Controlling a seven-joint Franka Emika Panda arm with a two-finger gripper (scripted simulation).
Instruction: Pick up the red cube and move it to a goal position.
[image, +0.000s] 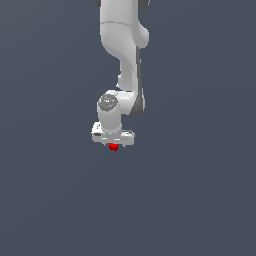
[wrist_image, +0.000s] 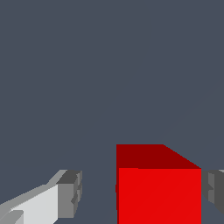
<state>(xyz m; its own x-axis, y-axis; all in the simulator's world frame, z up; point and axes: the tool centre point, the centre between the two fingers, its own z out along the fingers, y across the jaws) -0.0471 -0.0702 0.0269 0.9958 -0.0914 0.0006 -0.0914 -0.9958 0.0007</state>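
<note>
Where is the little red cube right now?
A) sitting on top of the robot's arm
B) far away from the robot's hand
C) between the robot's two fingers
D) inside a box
C: in the wrist view the red cube sits between the two grey fingers, nearer one than the other, and in the exterior view it shows just under the gripper.

There was one small, bright red, solid-coloured cube (wrist_image: 159, 192). One white robot arm (image: 122, 55) carried one white gripper (image: 113, 144) directly above that cube, and the gripper showed two grey-padded fingers (wrist_image: 70, 192), one on either side of the cube.
</note>
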